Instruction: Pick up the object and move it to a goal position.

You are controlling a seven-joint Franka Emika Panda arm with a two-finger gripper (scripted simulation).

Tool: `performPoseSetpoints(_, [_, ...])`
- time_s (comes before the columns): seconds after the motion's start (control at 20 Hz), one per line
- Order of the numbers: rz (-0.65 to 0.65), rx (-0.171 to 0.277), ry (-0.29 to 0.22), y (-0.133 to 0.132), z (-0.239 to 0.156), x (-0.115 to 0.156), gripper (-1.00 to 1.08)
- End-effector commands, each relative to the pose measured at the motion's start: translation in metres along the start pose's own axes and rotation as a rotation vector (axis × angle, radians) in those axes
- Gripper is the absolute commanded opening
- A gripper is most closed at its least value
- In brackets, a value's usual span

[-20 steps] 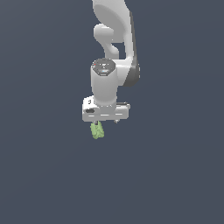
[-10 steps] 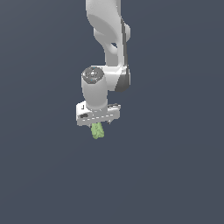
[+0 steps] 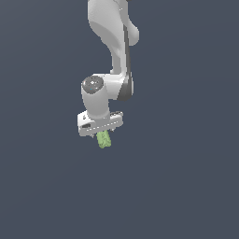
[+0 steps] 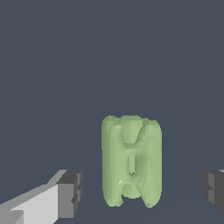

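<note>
One light-green object rests just under the white claw. In the wrist view its dark pads stand apart from the object, so whether they pinch it cannot be told.

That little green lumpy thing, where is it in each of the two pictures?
Exterior view: the green object rests just under the white gripper, a little below the picture's middle.
Wrist view: the same object fills the lower centre, in the gap between the two dark finger pads.
Shared landmark: the gripper around it.
</note>
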State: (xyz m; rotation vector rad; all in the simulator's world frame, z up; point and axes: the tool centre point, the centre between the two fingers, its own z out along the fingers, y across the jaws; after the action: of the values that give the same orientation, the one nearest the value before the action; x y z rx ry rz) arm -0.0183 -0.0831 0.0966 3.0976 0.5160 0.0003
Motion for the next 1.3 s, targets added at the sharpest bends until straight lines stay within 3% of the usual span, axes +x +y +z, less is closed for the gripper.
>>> performPoseSetpoints(0.0, [-0.011, 0.001, 0.0, 0.001, 0.002, -0.001, 1.0])
performPoseSetpoints(1.0, [-0.013, 0.001, 0.0, 0.002, 0.052, -0.002, 1.0])
performPoseSetpoints(1.05, [-0.013, 0.001, 0.0, 0.002, 0.052, -0.002, -1.0])
performPoseSetpoints(1.25, [-0.013, 0.001, 0.0, 0.002, 0.052, -0.002, -1.0])
